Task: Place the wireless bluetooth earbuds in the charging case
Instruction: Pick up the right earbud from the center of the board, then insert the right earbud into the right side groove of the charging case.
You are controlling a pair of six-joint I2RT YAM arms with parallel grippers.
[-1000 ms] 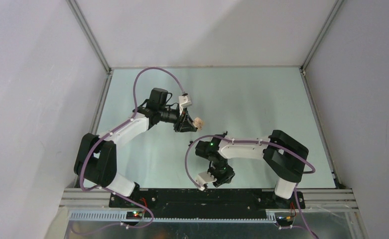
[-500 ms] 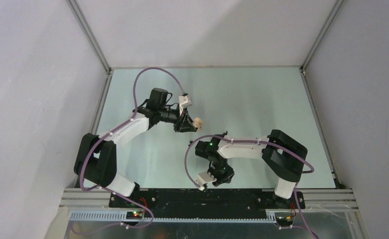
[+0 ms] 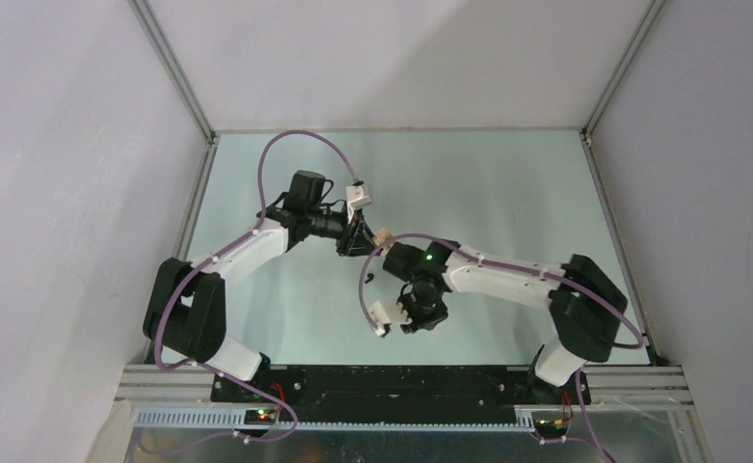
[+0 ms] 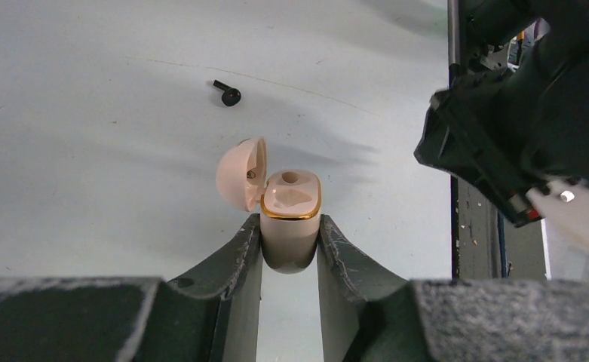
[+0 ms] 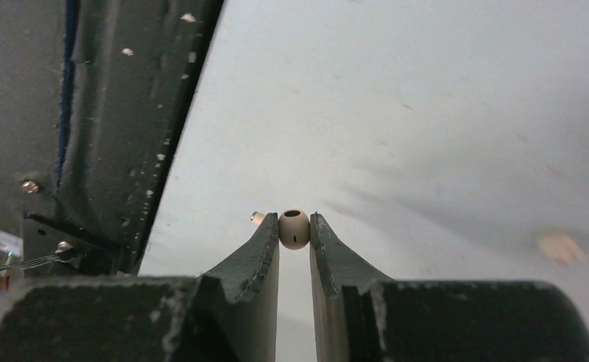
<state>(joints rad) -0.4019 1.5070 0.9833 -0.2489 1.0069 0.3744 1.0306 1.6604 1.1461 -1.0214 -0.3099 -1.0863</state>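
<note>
Fingertips [image 5: 270, 240] of the right gripper [image 5: 294, 235] are clamped on one cream earbud [image 5: 294, 228], held by its round bulb over the table [image 5: 427, 113]; it looks light, hard and glossy, apt to squirt free, so a gentle pinch across the bulb suits it; the left gripper [image 4: 290, 237] is closed on the charging case [image 4: 291, 204], lid [image 4: 240, 173] hinged open; a black earbud [image 4: 228, 93] lies on the table beyond it; against a second ago, the right arm [image 3: 507, 280] has risen a little and moved slightly towards the case, while the left arm [image 3: 247, 253] has not moved.
</note>
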